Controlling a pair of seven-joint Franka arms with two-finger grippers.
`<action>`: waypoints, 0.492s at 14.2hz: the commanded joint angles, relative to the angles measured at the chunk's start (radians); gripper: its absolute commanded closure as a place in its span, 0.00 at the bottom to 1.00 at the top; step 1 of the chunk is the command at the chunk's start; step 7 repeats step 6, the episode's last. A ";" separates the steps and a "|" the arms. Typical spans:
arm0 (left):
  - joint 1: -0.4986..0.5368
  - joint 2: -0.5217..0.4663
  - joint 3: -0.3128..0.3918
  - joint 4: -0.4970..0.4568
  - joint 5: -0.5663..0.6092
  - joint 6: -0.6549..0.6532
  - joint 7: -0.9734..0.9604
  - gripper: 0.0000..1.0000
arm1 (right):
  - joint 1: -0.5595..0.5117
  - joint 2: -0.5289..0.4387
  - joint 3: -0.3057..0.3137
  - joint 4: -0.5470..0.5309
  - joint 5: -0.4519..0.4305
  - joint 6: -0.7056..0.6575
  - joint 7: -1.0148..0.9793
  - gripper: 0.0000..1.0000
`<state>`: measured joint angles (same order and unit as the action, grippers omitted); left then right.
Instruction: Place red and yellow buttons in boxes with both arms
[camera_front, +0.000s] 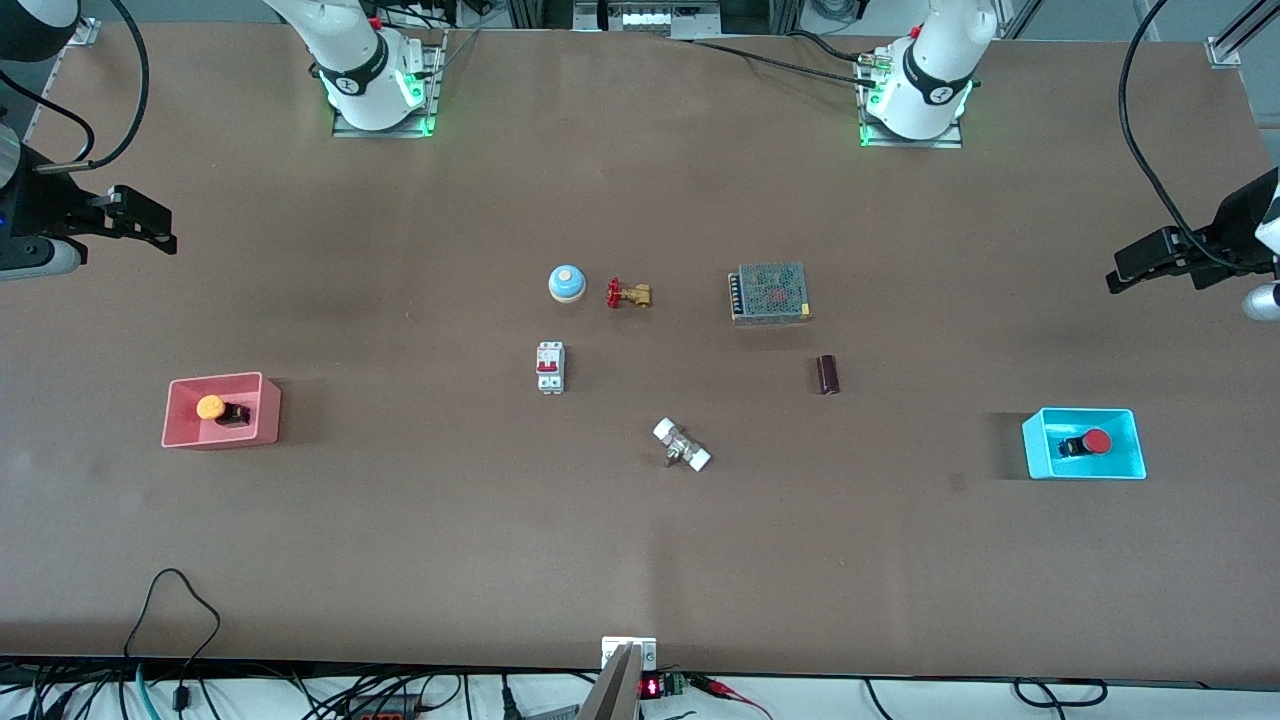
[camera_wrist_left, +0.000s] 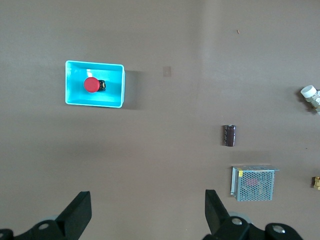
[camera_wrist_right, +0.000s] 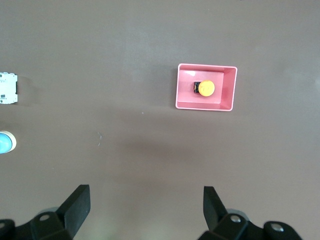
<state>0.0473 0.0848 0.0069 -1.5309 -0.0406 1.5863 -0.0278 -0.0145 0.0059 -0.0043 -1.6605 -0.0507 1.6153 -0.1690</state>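
Inside the pink box (camera_front: 222, 410) lies the yellow button (camera_front: 211, 407); the red button (camera_front: 1097, 442) lies in the cyan box (camera_front: 1084, 444). Both placements look done. Left hand (camera_wrist_left: 146, 210) and right hand (camera_wrist_right: 144, 207) hang wide open and empty over bare surface (camera_front: 640, 560) at their own ends. Judged: only parking remains
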 joint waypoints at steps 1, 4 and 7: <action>0.002 -0.034 -0.011 -0.029 0.007 0.012 -0.007 0.00 | 0.002 -0.007 0.003 -0.005 0.012 0.014 0.020 0.00; 0.000 -0.043 -0.013 -0.028 0.008 0.011 -0.001 0.00 | 0.001 0.006 0.001 0.019 0.019 0.009 0.019 0.00; 0.000 -0.045 -0.013 -0.028 0.008 0.006 -0.001 0.00 | -0.001 0.008 0.001 0.021 0.019 0.002 0.006 0.00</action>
